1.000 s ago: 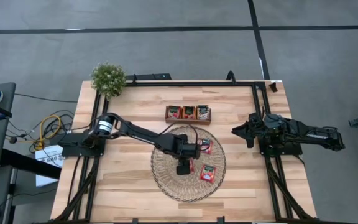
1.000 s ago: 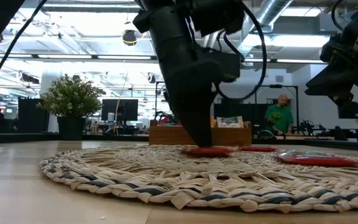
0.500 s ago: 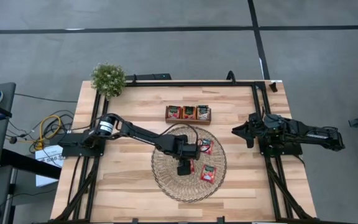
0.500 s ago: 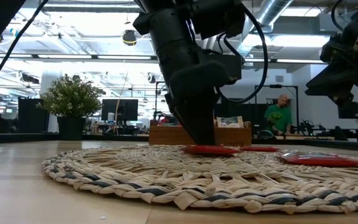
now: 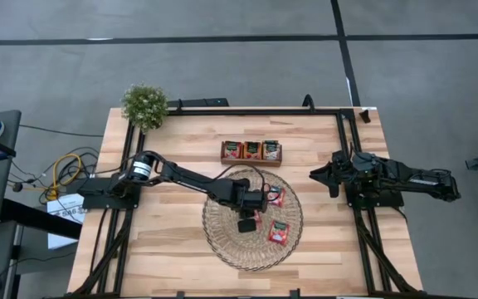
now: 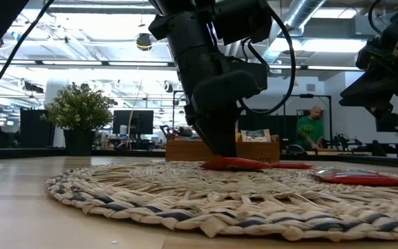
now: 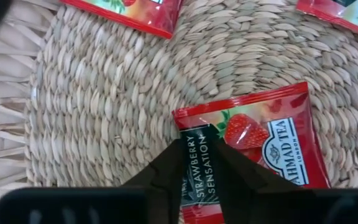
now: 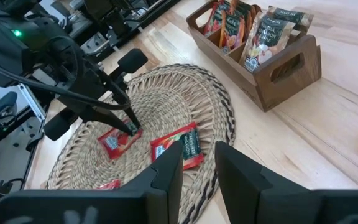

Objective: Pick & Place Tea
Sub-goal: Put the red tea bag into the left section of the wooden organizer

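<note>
my left gripper [image 7: 197, 155] is down on the woven mat [image 5: 222, 241], its two dark fingers closing over the label end of a red strawberry tea sachet [image 7: 253, 149]. the sachet lies flat near the middle of the mat, and i don't hold it firmly yet.

the hold is the worry. i judge the foil could slip out when i lift, or it could bend and hang crooked, making it awkward to drop into a slot. a fingertip might also catch a straw of the weave and drag the mat.

two more red sachets [image 5: 277, 232] lie close by on the mat, apart from mine. the wooden tray [image 5: 251, 152] stands beyond the mat's far edge, its three slots already holding sachets upright, so room is tight. my right gripper [image 5: 329, 176] waits off at the table's right side, jaws partly open and empty. a potted plant [image 5: 145, 105] sits at the far left corner, clear of my path.
</note>
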